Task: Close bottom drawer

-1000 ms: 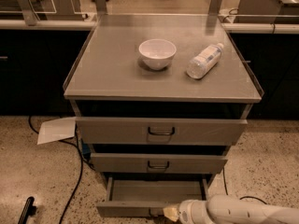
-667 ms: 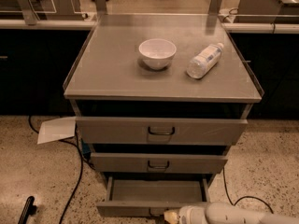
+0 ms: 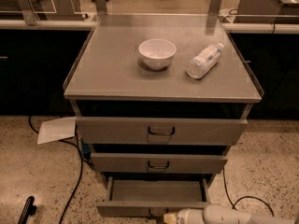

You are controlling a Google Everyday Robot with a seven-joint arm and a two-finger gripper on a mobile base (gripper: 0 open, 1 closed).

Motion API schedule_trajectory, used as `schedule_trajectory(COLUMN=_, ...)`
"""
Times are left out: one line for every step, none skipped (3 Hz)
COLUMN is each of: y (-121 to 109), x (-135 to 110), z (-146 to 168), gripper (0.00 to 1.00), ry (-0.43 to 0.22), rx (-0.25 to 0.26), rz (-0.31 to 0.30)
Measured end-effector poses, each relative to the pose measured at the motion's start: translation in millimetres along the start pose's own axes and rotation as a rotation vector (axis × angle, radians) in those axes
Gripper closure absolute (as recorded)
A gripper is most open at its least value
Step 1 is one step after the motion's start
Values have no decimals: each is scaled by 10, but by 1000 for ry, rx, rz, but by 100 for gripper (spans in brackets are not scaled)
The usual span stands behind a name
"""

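The bottom drawer (image 3: pixel 156 190) is the lowest grey drawer of the cabinet. It stands pulled out, its empty inside showing, its slim front panel (image 3: pixel 126 210) at the bottom edge of the view. My gripper (image 3: pixel 169 217) is a pale tip on a white arm that comes in from the lower right. It sits against the middle of that front panel, at the right end of the handle.
The top drawer (image 3: pixel 161 131) and middle drawer (image 3: pixel 159 163) stick out a little. A white bowl (image 3: pixel 157 53) and a lying plastic bottle (image 3: pixel 204 60) rest on the cabinet top (image 3: pixel 107 73). Black cables (image 3: pixel 74 181) and a sheet of paper (image 3: pixel 57 129) lie on the floor at the left.
My arm has sunk lower and slid slightly left along the drawer front. The drawer looks as far out as before.
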State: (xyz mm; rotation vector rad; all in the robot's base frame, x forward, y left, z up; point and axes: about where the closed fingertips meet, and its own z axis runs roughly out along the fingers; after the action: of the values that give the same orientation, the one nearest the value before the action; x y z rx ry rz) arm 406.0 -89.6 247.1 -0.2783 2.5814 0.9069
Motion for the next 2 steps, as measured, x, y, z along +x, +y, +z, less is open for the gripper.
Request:
schedule_trajectory(y=-143, x=79, z=178, gripper=100, ry=24, rx=23, rz=29)
schedule_trajectory(y=-445, x=151, z=380, gripper=100, ry=40, rx=56, rz=77)
